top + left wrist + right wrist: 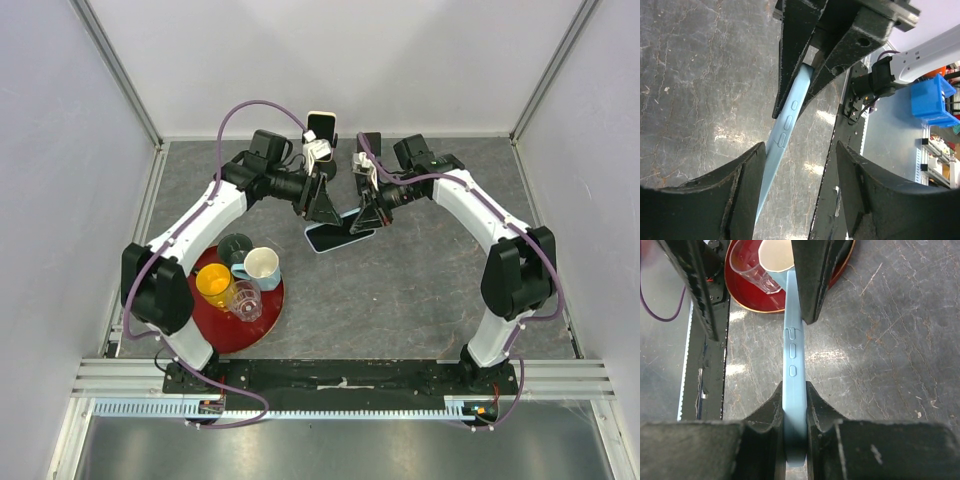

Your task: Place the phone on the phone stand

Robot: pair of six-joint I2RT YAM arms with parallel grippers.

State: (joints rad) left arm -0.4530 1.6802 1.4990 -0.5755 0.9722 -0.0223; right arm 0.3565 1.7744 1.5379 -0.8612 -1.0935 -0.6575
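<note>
The phone (335, 238), in a light blue case, is held edge-on well above the grey table. My right gripper (368, 215) is shut on one end of it; the right wrist view shows both pads (817, 407) pressed on the case (794, 355). My left gripper (322, 205) is open at the phone's other end. In the left wrist view the case edge (785, 130) runs just beside one finger (747, 185) of the gripper (800, 200), not clamped. A dark upright stand-like object (322, 124) is at the back, behind the left wrist.
A red plate (225, 335) at front left holds a teal cup (236, 246), a light blue mug (262, 266), a yellow cup (214, 284) and a clear glass (246, 299). White walls enclose the table. The black base rail (340, 375) runs along the near edge.
</note>
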